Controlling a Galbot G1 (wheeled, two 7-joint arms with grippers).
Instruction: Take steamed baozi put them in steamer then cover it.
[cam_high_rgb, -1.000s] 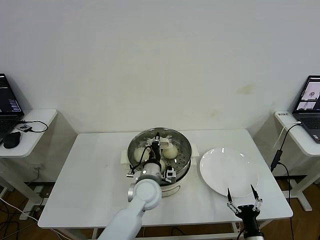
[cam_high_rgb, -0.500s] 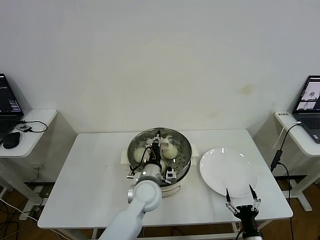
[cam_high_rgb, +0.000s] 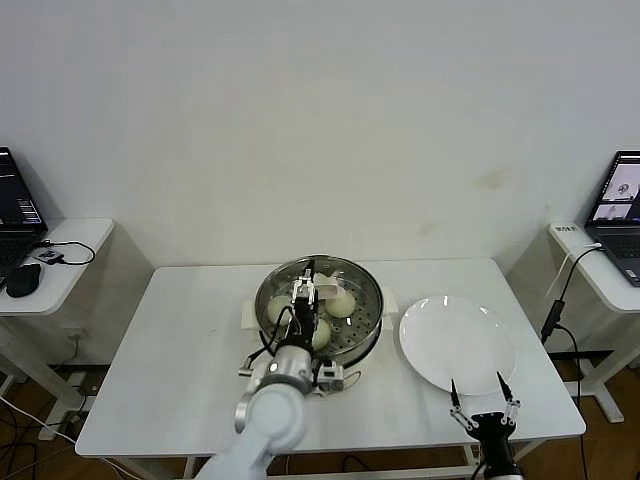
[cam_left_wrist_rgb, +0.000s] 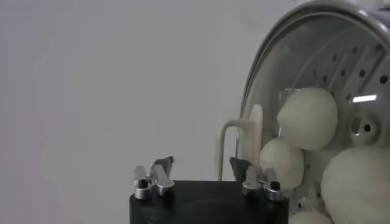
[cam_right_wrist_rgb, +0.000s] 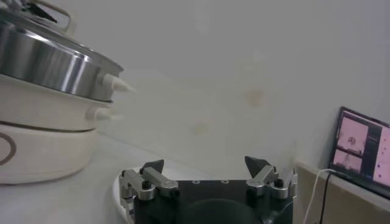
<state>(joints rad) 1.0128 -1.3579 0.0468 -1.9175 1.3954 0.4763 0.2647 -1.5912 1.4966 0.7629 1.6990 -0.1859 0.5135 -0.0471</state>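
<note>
The steel steamer (cam_high_rgb: 366, 335) stands mid-table with the clear glass cover (cam_high_rgb: 352, 283) lying on it. Through the glass I see four steamed baozi, for instance one at the right (cam_high_rgb: 341, 303) and one at the left (cam_high_rgb: 277, 311). My left gripper (cam_high_rgb: 308, 300) hovers open over the cover, just on my side of its cream handle (cam_high_rgb: 323, 289), holding nothing. In the left wrist view the gripper (cam_left_wrist_rgb: 201, 164) is open, the handle (cam_left_wrist_rgb: 234, 143) stands beyond one finger, and several baozi (cam_left_wrist_rgb: 308, 117) show under the cover's rim (cam_left_wrist_rgb: 259, 67). My right gripper (cam_high_rgb: 484, 395) waits open at the table's front right.
A bare white plate (cam_high_rgb: 458, 343) lies right of the steamer, just beyond my right gripper (cam_right_wrist_rgb: 206, 163). The steamer's pot (cam_right_wrist_rgb: 42, 61) also shows in the right wrist view. Side tables with laptops (cam_high_rgb: 15, 215) (cam_high_rgb: 622, 200) flank the white table (cam_high_rgb: 170, 350).
My left gripper has opened, let go of the cover's handle and drawn back toward me. The cover stays on the steamer. The right arm has barely moved.
</note>
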